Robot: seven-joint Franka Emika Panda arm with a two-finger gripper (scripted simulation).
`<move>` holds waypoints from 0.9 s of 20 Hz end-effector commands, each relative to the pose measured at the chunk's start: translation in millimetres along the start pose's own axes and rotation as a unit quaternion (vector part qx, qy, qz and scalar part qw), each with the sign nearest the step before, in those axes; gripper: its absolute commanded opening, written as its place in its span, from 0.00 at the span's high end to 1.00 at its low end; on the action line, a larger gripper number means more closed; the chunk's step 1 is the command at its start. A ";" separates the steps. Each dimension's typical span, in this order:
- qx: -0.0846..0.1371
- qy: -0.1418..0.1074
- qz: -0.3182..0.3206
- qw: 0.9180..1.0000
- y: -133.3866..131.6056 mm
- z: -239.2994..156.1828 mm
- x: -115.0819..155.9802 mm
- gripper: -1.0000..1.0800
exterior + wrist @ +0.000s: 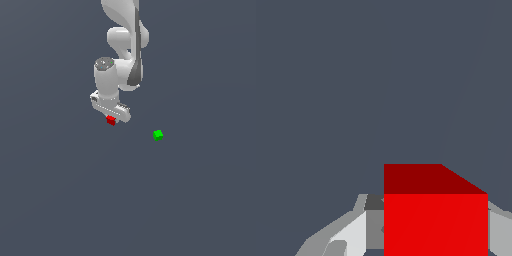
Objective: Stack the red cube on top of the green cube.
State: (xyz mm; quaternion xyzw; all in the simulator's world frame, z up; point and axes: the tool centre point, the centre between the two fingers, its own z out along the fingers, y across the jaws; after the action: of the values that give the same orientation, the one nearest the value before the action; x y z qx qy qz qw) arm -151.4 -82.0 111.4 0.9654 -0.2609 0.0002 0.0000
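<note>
The red cube (111, 120) sits right under the white gripper (112, 119), between its fingers. In the wrist view the red cube (435, 220) fills the space between the two grey fingers (348, 235), which stand close against its sides. The gripper looks shut on the cube. The green cube (158, 135) lies on the grey floor, apart from the gripper, toward the exterior view's right and a little nearer the camera. The green cube does not show in the wrist view.
The white arm (125, 45) reaches down from the top of the exterior view. The plain grey floor (75, 200) lies all around.
</note>
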 end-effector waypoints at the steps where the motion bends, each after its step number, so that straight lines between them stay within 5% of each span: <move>1: 0.000 0.000 0.000 1.000 0.1 -6.3 0.1 1.00; 10: 0.000 0.000 0.000 1.000 -7.1 -5.6 -2.8 1.00; 18: 0.000 0.000 0.000 1.000 -47.6 4.2 -20.3 1.00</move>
State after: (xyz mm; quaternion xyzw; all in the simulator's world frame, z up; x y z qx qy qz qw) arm -146.3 -41.5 109.4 0.9653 -0.2612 0.0000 0.0000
